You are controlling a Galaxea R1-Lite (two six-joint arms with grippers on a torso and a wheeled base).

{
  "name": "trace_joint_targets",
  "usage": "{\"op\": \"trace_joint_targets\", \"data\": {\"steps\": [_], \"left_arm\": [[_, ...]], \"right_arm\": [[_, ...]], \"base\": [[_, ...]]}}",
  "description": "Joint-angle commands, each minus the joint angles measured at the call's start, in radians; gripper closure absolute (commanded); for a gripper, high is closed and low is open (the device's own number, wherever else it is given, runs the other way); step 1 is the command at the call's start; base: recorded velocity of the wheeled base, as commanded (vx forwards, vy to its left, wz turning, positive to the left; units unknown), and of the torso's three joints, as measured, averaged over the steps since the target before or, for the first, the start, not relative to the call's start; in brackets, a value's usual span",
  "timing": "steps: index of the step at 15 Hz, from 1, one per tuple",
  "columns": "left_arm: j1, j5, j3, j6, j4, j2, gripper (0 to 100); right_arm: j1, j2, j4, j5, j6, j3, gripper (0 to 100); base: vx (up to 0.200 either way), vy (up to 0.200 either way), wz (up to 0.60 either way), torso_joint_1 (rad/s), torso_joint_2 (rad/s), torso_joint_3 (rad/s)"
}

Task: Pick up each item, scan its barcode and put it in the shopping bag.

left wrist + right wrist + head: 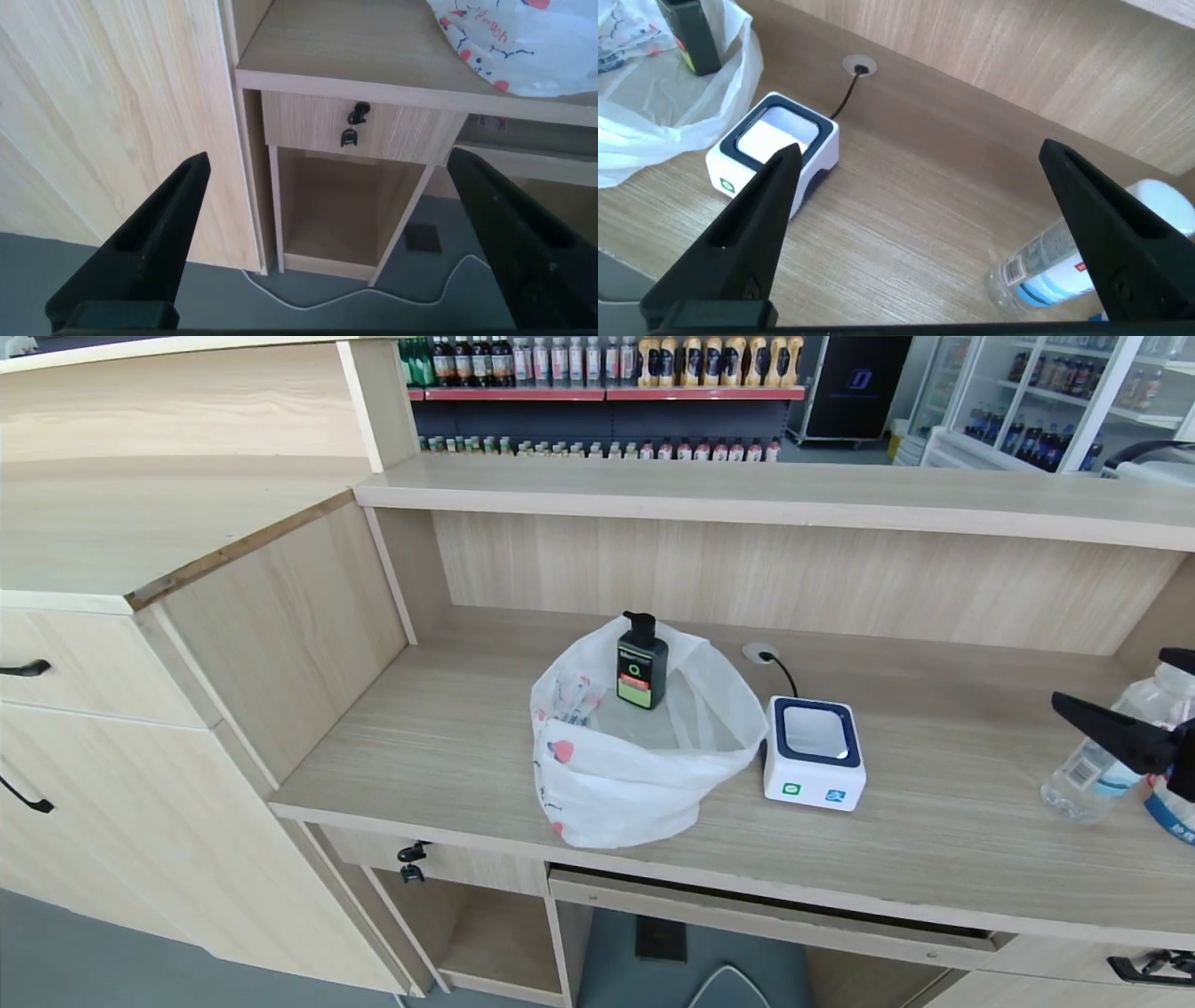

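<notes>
A white shopping bag (635, 756) stands open in the middle of the desk, with a black pump bottle (641, 663) upright inside it. Just right of the bag sits the white and blue barcode scanner (814, 751), its window facing up. A clear water bottle (1092, 775) stands at the desk's right end. My right gripper (1109, 679) hangs open just above that bottle, holding nothing. In the right wrist view the water bottle (1046, 271) stands near one finger of the right gripper (915, 252). My left gripper (327, 243) is open and above desk height, near the desk's left front corner.
The desk (934, 821) has a raised back wall with a shelf above it and a tall cabinet on the left. Behind the scanner, its cable runs into a desk hole (761, 653). A keyed drawer (355, 126) and an open cubby face the left gripper. Part of another item (1172, 817) with a blue label shows at the right edge.
</notes>
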Motion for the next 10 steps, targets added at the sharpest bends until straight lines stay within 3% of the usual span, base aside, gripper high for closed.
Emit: {"op": "trace_joint_targets", "data": {"steps": [1,6,10], "left_arm": [[0.0,-0.002,0.0,0.004,0.001,0.0,0],[0.0,-0.002,0.0,0.006,0.001,0.0,0],[0.0,-0.002,0.0,0.006,0.0,0.0,0]], "right_arm": [[-0.016,0.064,-0.001,0.0,0.011,-0.047,0],[-0.039,0.107,-0.133,-0.003,-0.027,-0.074,0],[-0.005,0.116,-0.064,-0.061,-0.049,-0.208,0]], "base": [[-0.2,0.0,0.0,-0.007,0.0,0.002],[0.0,0.0,0.0,0.0,0.0,0.0],[0.0,0.0,-0.6,0.004,0.01,0.002]]}}
